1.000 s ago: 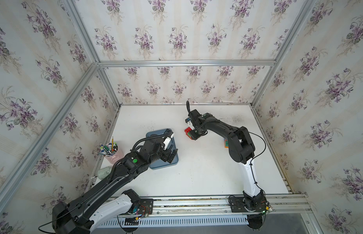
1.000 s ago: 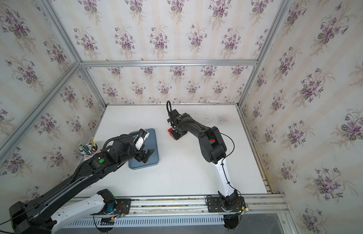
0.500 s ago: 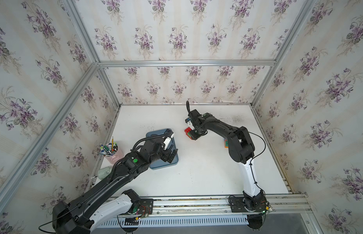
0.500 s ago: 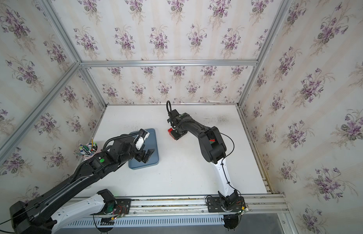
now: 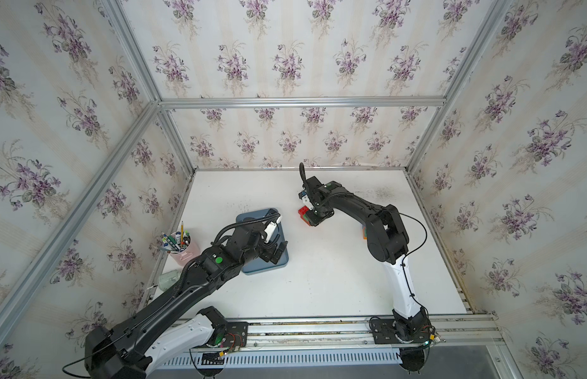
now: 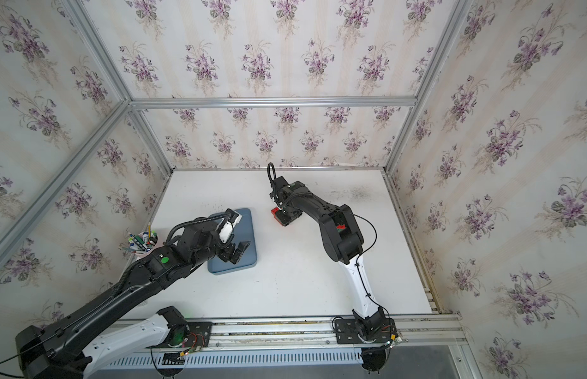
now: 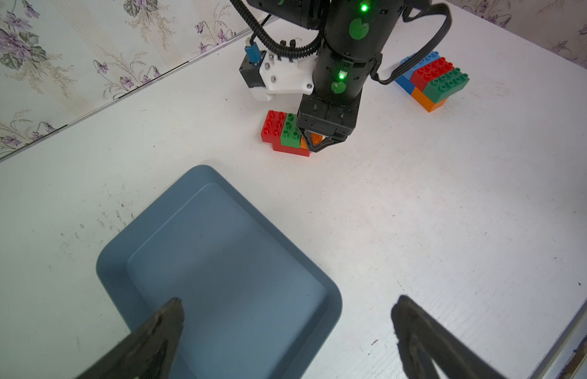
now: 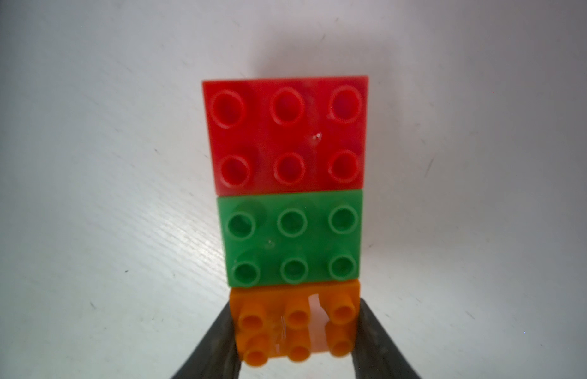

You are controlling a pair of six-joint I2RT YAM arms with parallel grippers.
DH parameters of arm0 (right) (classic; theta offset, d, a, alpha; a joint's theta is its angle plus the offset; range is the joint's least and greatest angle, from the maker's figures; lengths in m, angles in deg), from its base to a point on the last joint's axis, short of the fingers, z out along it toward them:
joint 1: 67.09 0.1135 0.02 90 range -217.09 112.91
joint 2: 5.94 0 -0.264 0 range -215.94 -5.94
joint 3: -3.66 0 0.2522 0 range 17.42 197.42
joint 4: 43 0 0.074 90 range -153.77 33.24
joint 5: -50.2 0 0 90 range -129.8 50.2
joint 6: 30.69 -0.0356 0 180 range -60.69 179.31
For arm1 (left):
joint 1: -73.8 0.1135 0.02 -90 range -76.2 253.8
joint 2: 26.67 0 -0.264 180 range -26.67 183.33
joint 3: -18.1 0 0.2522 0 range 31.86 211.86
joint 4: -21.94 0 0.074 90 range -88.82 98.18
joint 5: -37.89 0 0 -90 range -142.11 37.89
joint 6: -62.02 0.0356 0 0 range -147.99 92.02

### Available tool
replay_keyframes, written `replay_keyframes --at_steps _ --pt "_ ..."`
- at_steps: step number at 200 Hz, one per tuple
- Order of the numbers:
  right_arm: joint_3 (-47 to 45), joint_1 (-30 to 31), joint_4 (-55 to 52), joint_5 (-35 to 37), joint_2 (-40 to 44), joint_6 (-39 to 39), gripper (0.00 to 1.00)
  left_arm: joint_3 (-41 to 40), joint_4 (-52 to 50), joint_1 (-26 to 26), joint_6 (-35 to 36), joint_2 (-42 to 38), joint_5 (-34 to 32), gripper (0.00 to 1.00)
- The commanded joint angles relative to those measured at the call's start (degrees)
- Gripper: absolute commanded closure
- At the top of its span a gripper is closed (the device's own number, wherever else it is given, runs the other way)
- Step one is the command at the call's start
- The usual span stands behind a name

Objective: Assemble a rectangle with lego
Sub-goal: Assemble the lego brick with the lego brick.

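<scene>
Mid-table: gripping the orange brick by its short ends in the part-closed right end effector, long axis finger to finger, green brick and red brick lined up straight ahead; with the left end effector farther off, wide open and empty above the tray.

Orange brick: between the right gripper fingers I see glossy moulded plastic with a pale glare patch.
Green brick: just beyond those fingertips, smooth shiny plastic.
Red brick: farthest from the fingers, the same gloss, with one small nick.
Fingers: matt black and dull to my eye.
Tray: below one left gripper finger, smooth satin blue-grey plastic.
Table: white, matt and faintly grained, with dark specks.
Frame rail: brushed metal.
</scene>
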Motion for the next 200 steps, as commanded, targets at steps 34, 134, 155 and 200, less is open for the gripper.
replay_keyframes --at_steps 34,134,155,200 --pt "0.5 0.1 -1.9 1.4 -0.5 -0.3 0.63 0.0 0.9 0.1 0.1 0.0 -0.7 0.00" --pt "-1.2 0.3 -0.3 1.2 0.7 0.4 0.46 0.0 0.9 0.1 0.2 0.0 -0.8 0.00" --pt "-1.1 0.3 -0.2 1.4 0.8 0.5 0.44 0.0 1.0 0.1 0.2 0.0 -0.8 0.00" --pt "-1.3 0.3 0.1 1.2 1.2 0.5 0.42 0.0 0.9 0.1 0.2 0.1 -0.8 0.00"
